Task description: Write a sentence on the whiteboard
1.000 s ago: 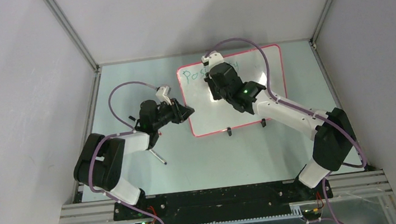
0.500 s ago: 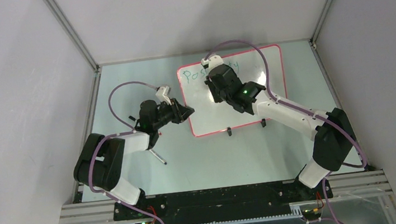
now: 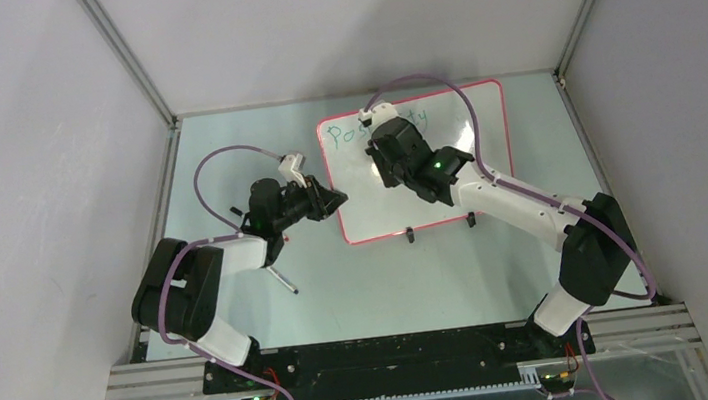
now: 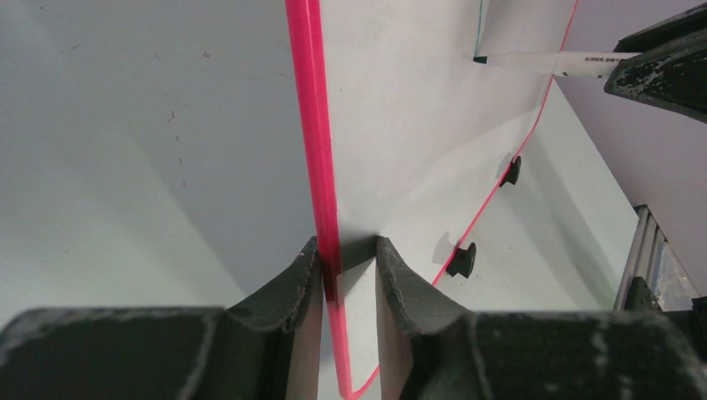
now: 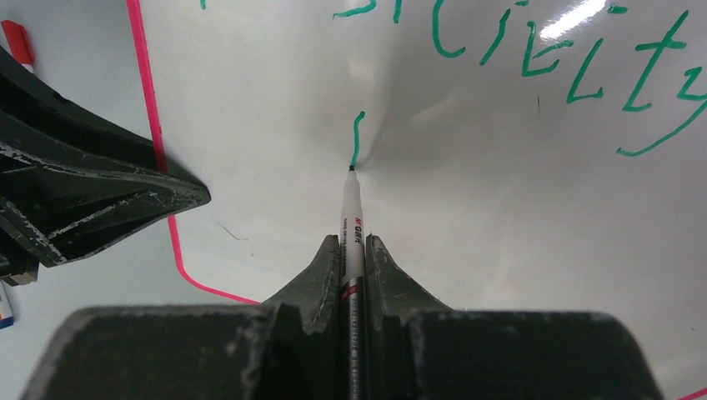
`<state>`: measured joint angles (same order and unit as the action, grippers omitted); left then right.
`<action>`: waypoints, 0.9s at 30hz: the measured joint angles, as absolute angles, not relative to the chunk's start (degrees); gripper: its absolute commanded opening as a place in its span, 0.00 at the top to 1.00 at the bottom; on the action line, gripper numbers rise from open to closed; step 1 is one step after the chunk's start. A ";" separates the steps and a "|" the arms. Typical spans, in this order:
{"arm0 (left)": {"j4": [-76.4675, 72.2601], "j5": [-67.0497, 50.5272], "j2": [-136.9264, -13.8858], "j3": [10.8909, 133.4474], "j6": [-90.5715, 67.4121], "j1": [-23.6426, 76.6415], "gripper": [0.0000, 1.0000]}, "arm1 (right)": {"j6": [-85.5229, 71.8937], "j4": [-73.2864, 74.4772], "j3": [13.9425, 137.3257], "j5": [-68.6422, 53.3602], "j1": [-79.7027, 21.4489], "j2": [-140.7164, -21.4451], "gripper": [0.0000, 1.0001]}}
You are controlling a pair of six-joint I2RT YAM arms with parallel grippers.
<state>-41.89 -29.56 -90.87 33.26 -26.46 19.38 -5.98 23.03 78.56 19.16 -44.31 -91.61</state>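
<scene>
Grey walls close in a pale green table, with the whiteboard at its far middle. At the board's left edge, the left gripper pinches the red-pink rim. The right gripper is clamped on a green marker, whose tip touches the board below the sentence, at the foot of a short stroke. Good lettering here probably calls for light, even tip pressure, a steady rim hold, and letters sized like the first line.

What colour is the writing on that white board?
Green. The writing on the whiteboard shows best in the right wrist view.
</scene>
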 measured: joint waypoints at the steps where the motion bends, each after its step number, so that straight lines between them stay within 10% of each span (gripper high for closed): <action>1: -41.91 -29.58 -90.87 33.26 -26.46 19.38 0.73 | -6.00 23.14 78.56 19.14 -44.34 -91.61 1.00; 27: -42.02 -29.78 -90.87 33.26 -26.48 19.38 0.73 | -5.48 24.23 79.02 19.20 -44.27 -91.64 1.00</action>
<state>-42.02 -29.78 -90.87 33.26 -26.48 19.38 -5.48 24.23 79.02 19.20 -44.27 -91.64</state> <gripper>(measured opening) 0.276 0.136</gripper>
